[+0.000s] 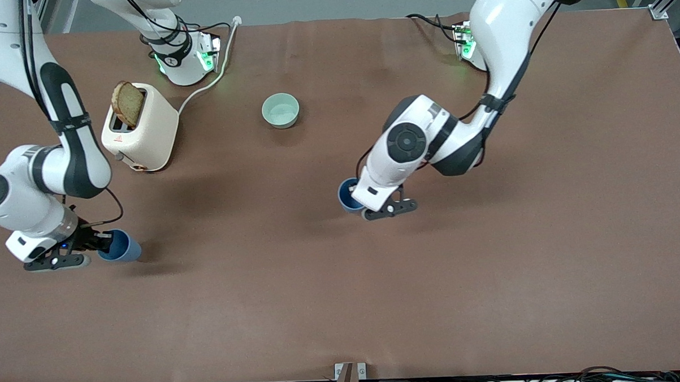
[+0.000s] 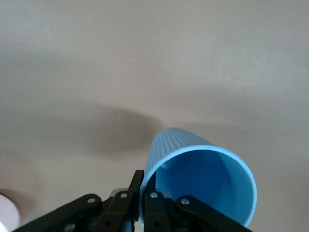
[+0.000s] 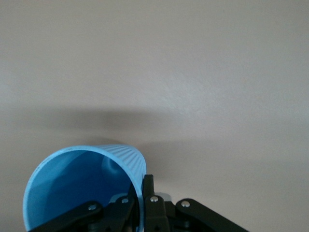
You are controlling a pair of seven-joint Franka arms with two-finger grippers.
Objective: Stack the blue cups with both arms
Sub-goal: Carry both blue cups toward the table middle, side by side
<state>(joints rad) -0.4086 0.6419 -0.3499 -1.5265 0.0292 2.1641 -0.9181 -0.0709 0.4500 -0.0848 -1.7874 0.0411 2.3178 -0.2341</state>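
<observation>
Two blue cups are each held by a gripper. My left gripper (image 1: 358, 201) is shut on the rim of one blue cup (image 1: 347, 194) over the middle of the table, one finger inside and one outside. In the left wrist view the left gripper (image 2: 143, 182) pinches the wall of that cup (image 2: 203, 179). My right gripper (image 1: 100, 243) is shut on the rim of the second blue cup (image 1: 120, 247) toward the right arm's end of the table. In the right wrist view the right gripper (image 3: 144, 187) pinches the wall of that cup (image 3: 82, 186). Both cups are tilted, and their shadows lie apart from them on the table.
A cream toaster (image 1: 140, 127) with a slice of bread (image 1: 128, 103) stands toward the right arm's end, its white cord running to the arm's base. A pale green bowl (image 1: 280, 110) sits near the middle, farther from the front camera than the cups. A pale pink edge (image 2: 6, 215) shows in the left wrist view.
</observation>
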